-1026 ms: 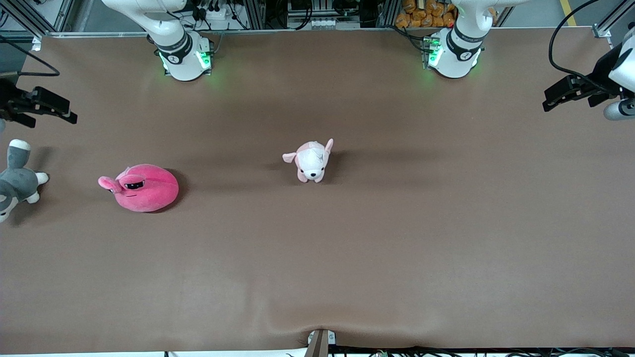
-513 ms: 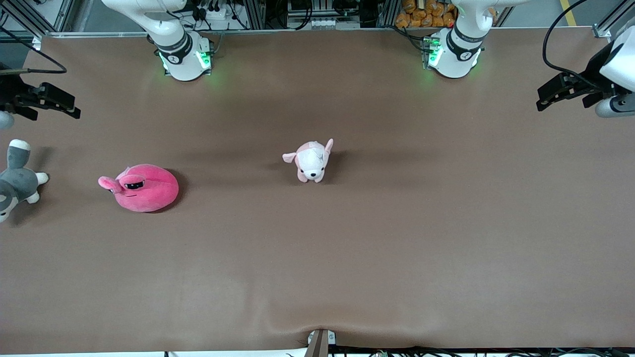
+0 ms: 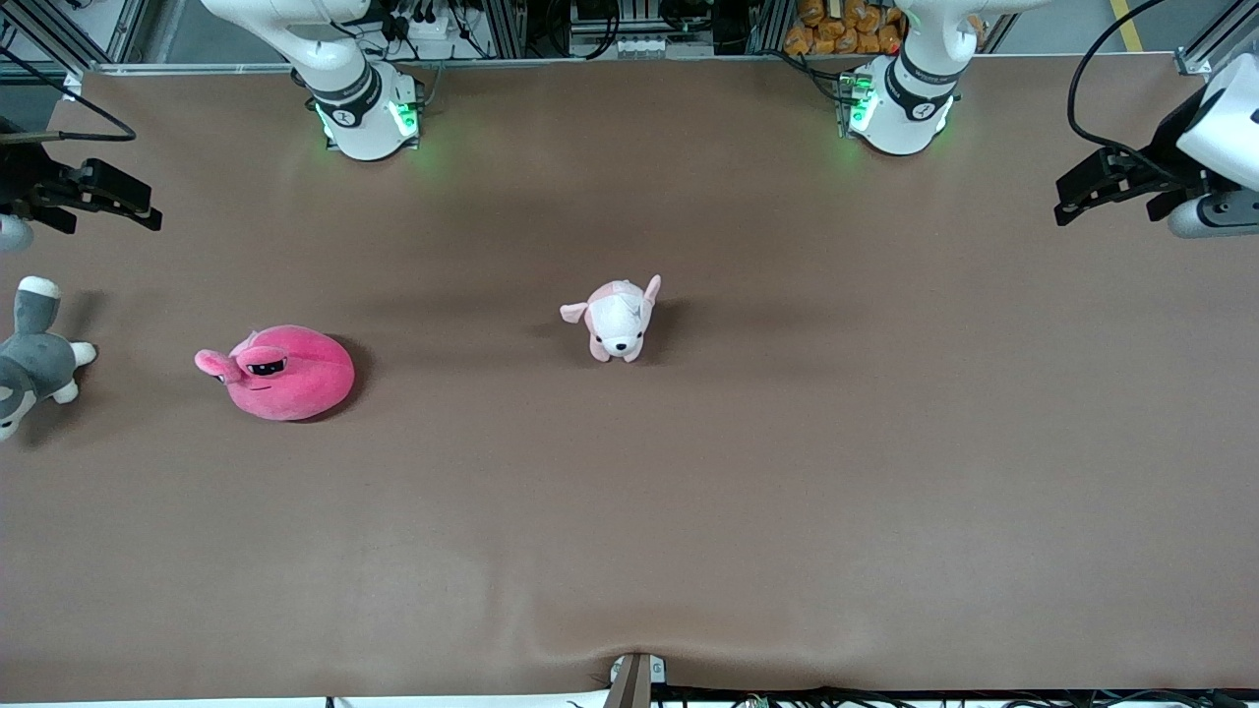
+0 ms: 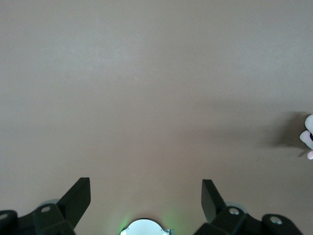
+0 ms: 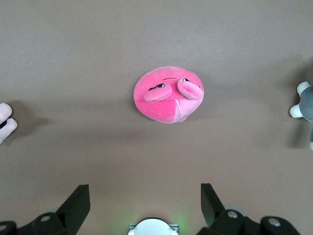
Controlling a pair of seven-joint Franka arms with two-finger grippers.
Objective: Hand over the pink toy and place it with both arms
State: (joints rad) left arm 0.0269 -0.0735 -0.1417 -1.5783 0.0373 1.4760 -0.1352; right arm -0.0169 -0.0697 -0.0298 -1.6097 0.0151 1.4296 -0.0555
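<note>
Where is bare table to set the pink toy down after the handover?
Widest free patch: from the pale puppy plush toward the left arm's end, under the left gripper. Crowded: the right arm's end, where the pink toy and grey plush lie by the right gripper.

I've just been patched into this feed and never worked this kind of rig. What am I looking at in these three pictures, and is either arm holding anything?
Two white robot arms stand at a brown table. The wide picture comes from a high camera facing them, so their bases sit along its top. The other two pictures come from cameras on each arm's wrist, looking down past that arm's own black fingers.

The right gripper is up in the air at its own end of the table, open and empty. Its wrist view shows the pink toy lying on the table below it. The left gripper hangs open and empty over the left arm's end of the table.

Three plush toys lie on the table: the pink toy, a pale pink-and-white puppy near the middle, and a grey-and-white animal at the edge at the right arm's end. Nothing is held.
</note>
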